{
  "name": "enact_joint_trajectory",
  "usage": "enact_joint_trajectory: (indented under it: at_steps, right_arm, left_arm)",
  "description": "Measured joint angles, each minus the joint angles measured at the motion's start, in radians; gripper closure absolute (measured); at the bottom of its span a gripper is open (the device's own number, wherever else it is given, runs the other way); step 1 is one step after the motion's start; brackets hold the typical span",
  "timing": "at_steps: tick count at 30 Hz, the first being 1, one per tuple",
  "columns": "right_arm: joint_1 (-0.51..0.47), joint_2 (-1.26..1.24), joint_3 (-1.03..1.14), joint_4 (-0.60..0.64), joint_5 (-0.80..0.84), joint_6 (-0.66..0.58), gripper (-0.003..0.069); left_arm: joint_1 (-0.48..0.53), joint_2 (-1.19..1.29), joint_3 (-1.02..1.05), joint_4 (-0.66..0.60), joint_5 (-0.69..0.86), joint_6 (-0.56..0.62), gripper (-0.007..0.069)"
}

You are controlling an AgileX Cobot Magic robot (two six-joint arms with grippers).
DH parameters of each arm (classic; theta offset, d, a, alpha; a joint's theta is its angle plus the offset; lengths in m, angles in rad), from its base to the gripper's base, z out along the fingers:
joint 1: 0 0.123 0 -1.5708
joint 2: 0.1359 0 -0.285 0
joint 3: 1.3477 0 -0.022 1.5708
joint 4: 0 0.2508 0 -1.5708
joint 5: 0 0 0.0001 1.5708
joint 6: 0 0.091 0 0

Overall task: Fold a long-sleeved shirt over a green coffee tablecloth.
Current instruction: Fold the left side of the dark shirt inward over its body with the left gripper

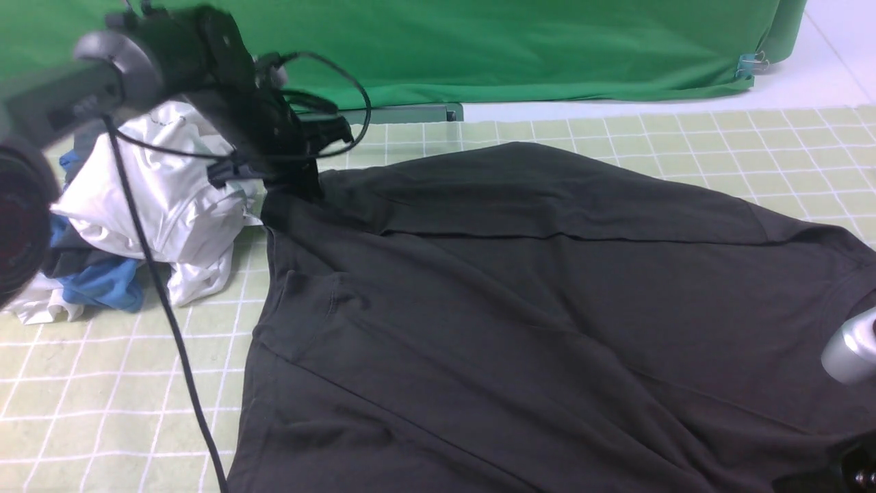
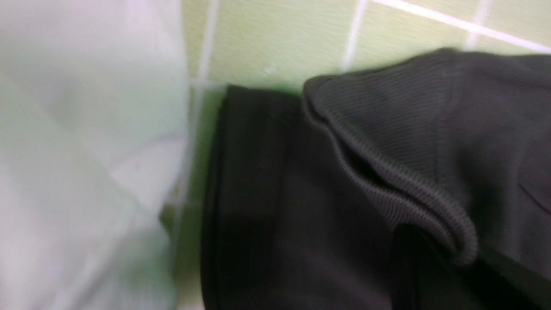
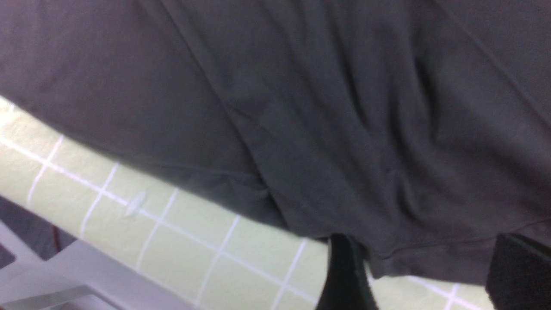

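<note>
The long-sleeved shirt lies spread out, black and wrinkled, over the green coffee tablecloth; its white print does not show. My left gripper sits at the shirt's far left corner, where the fabric rises to a peak into it. The left wrist view shows a ribbed black cuff close up, with the fingers lost in the dark. My right gripper is open, its fingers wide apart on either side of the shirt's hem over the tablecloth. In the front view both arms show.
A heap of clothes with a white garment and a blue garment lies right beside the left gripper; the white one fills one side of the left wrist view. Plain deep-green fabric hangs behind. The table's grey frame shows past the cloth's edge.
</note>
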Motion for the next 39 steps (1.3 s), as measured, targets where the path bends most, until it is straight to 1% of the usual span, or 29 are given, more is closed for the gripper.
enact_joint_trajectory:
  at_steps: [3,5,6,7,8,9,10,12,14,17,18,20,21,24,32,39]
  right_arm:
    - [0.0,0.0,-0.051,-0.099,-0.006,0.0,0.0238]
    - [0.0,0.0,-0.085,-0.177,-0.018,0.0,0.026]
    - [0.0,0.0,-0.104,-0.227,-0.028,0.004,0.0291]
    - [0.0,0.001,-0.127,-0.301,-0.041,0.021,0.0379]
    - [0.0,0.001,-0.13,-0.312,-0.042,0.024,0.0379]
    - [0.0,0.004,-0.147,-0.381,-0.051,0.044,0.0487]
    - [0.0,0.009,-0.16,-0.425,-0.059,0.064,0.0554]
    - [0.0,0.018,-0.176,-0.479,-0.067,0.09,0.062]
    - [0.0,0.026,-0.187,-0.507,-0.068,0.103,0.0653]
    - [0.0,0.03,-0.19,-0.509,-0.07,0.105,0.066]
    - [0.0,0.03,-0.19,-0.509,-0.07,0.105,0.0661]
    - [0.0,0.03,-0.191,-0.509,-0.069,0.106,0.0661]
    - [0.0,0.03,-0.191,-0.509,-0.069,0.106,0.0661]
    - [0.0,0.03,-0.191,-0.504,-0.069,0.107,0.0661]
    - [0.0,0.03,-0.191,-0.489,-0.069,0.107,0.0662]
    - [0.0,0.03,-0.191,-0.488,-0.069,0.107,0.0662]
  left_arm:
    - [0.0,-0.084,0.0,-0.003,0.08,0.022,0.0603]
    - [-0.005,-0.142,-0.001,-0.003,0.121,0.024,0.0603]
    - [-0.011,-0.169,-0.001,0.002,0.138,0.024,0.0603]
    - [-0.021,-0.204,-0.001,0.015,0.163,0.024,0.0603]
    - [-0.023,-0.204,-0.001,0.018,0.163,0.024,0.0603]
    - [-0.039,-0.235,-0.001,0.04,0.193,0.024,0.0603]
    - [-0.053,-0.254,-0.001,0.064,0.213,0.023,0.0603]
    - [-0.084,-0.29,0.017,0.106,0.231,0.02,0.0603]
    - [-0.13,-0.344,0.06,0.153,0.249,-0.001,0.0603]
    - [-0.174,-0.412,0.143,0.209,0.268,-0.046,0.0603]
    - [-0.176,-0.416,0.143,0.212,0.269,-0.05,0.0603]
    - [-0.203,-0.478,0.238,0.245,0.277,-0.085,0.0603]
    - [-0.205,-0.487,0.245,0.245,0.277,-0.088,0.0603]
    - [-0.24,-0.549,0.355,0.262,0.278,-0.119,0.0603]
    - [-0.316,-0.665,0.571,0.265,0.274,-0.219,0.0603]
    - [-0.329,-0.672,0.664,0.231,0.233,-0.233,0.0599]
